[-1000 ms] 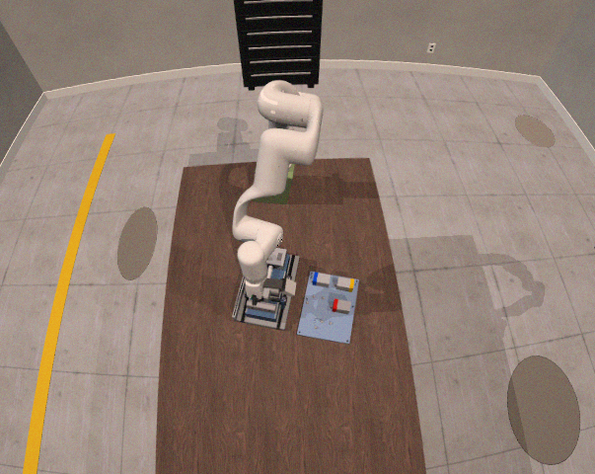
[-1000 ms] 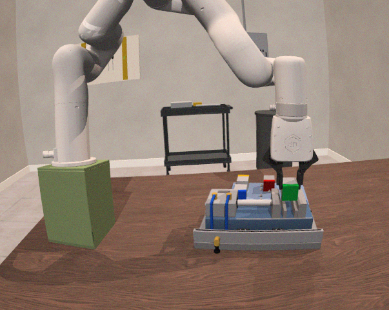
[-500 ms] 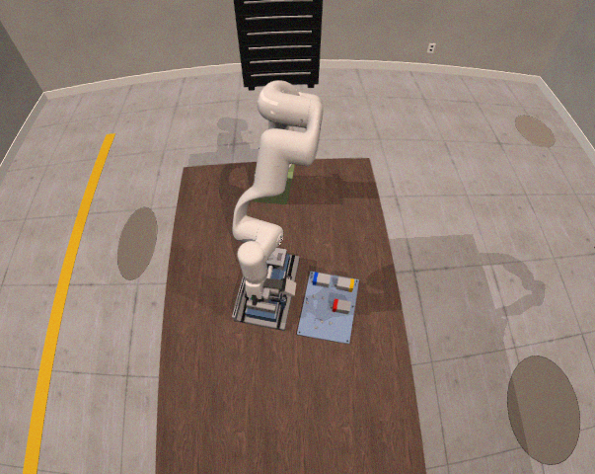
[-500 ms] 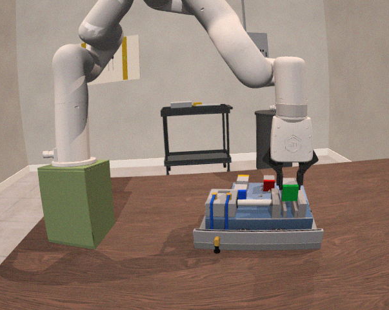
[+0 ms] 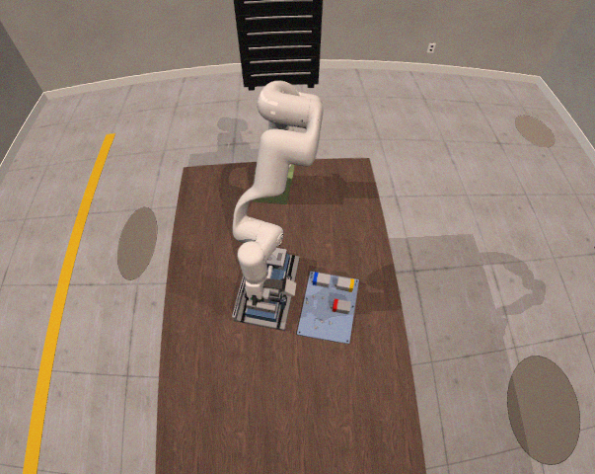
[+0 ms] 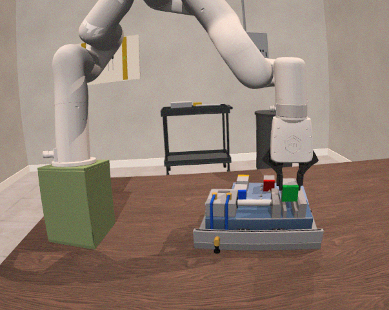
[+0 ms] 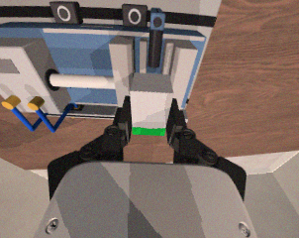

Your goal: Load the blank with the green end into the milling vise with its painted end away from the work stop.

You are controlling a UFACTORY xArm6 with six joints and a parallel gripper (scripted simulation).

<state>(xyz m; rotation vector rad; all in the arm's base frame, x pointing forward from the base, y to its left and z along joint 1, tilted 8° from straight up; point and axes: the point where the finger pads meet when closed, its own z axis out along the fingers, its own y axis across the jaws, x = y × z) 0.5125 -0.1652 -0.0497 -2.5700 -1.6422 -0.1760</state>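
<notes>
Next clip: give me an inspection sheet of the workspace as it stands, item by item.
Surface: brown wooden table carrying the vise and the arm's green pedestal.
Job's things: green-ended blank held between the vise jaws, green end toward the exterior camera; whether it is seated on the low bars cannot be told. Blue-ended blank, yellow-ended blank and red-ended blank lie on the infeed plate.
Clutter: small specks on the infeed plate, too small to identify.
Gripper: gripper shut on the green-ended blank, pointing down.
Cables: two blue hoses on the hose-side block.
Surroundings: black cart, dark bin, yellow floor line.
</notes>
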